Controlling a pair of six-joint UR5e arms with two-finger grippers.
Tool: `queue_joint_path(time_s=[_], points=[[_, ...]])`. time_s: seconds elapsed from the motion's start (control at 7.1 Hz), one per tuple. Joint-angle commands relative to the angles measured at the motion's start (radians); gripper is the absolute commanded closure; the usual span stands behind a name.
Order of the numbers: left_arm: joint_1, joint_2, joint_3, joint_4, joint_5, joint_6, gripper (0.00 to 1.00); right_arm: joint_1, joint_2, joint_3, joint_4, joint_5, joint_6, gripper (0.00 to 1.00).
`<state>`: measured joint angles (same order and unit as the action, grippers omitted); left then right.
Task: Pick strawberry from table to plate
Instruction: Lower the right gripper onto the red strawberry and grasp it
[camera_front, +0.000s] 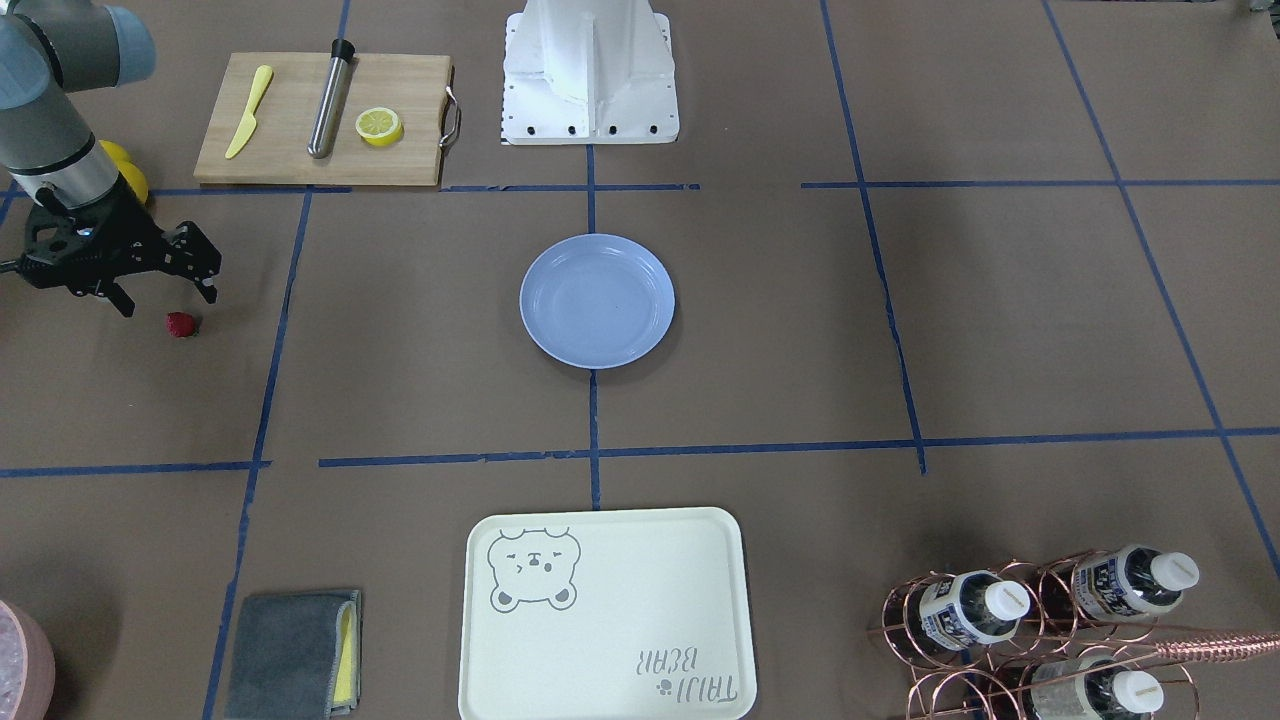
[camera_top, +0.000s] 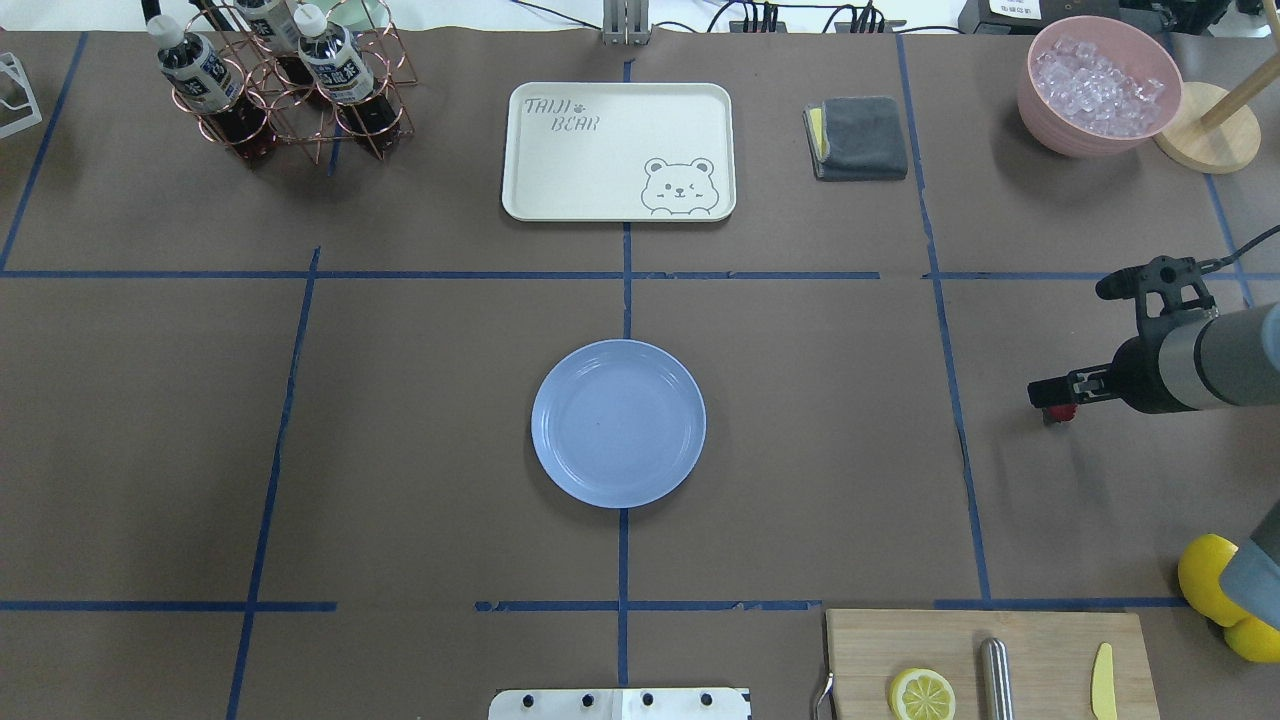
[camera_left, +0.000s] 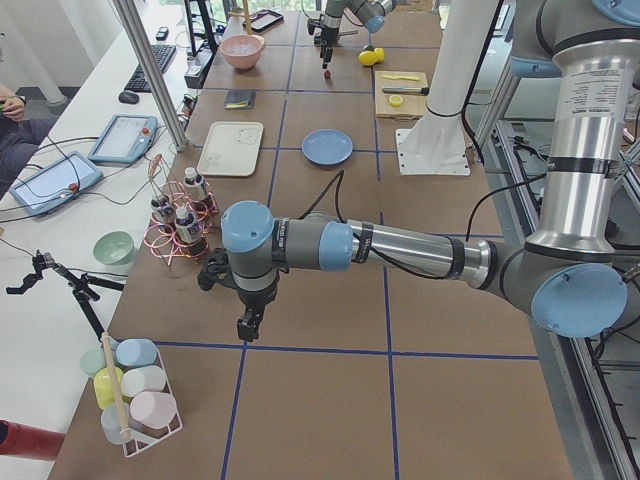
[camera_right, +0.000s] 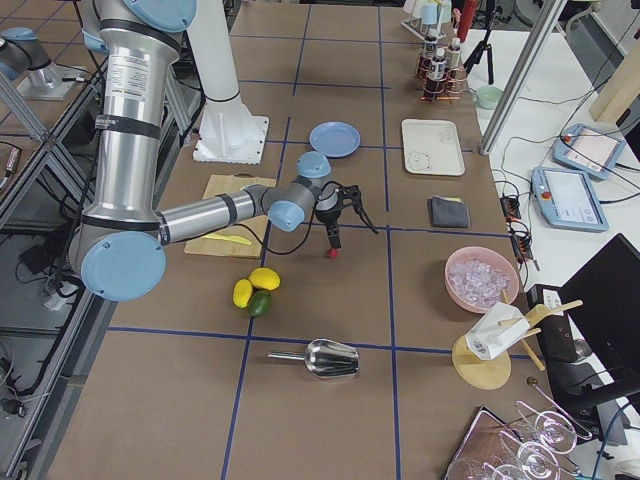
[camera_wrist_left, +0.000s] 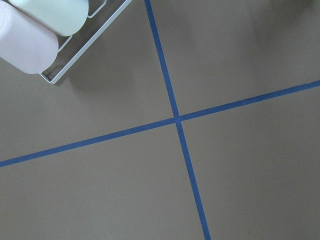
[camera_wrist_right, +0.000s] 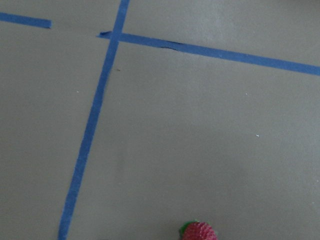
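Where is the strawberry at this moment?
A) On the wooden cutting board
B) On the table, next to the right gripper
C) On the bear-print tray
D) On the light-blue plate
B: the strawberry lies on the table just beside the open right gripper, and the plate has nothing on it.
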<state>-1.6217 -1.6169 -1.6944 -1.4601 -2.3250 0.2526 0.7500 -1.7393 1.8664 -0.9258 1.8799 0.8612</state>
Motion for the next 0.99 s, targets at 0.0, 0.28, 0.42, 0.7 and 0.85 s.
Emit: queue_joint_path(time_s=[0.0, 0.28, 0.42, 0.7, 0.85], points=[[0.000, 0.002, 0.001, 0.000, -0.008, 0.001, 0.00, -0.020, -0.012, -0.081, 0.128, -0.022, 0.002, 0.00], [0.000, 0.002, 0.004, 0.000, -0.008, 0.001, 0.00, -0.023, -0.002, -0.084, 0.128, -0.027, 0.002, 0.00], [0.000, 0.002, 0.004, 0.000, -0.008, 0.001, 0.00, -0.023, 0.000, -0.090, 0.128, -0.027, -0.001, 0.00], [0.000, 0.002, 0.004, 0.000, -0.008, 0.001, 0.00, -0.023, 0.024, -0.104, 0.128, -0.027, -0.001, 0.00], [0.000, 0.002, 0.002, 0.000, -0.008, 0.001, 0.00, -0.023, 0.036, -0.119, 0.130, -0.027, -0.002, 0.00]])
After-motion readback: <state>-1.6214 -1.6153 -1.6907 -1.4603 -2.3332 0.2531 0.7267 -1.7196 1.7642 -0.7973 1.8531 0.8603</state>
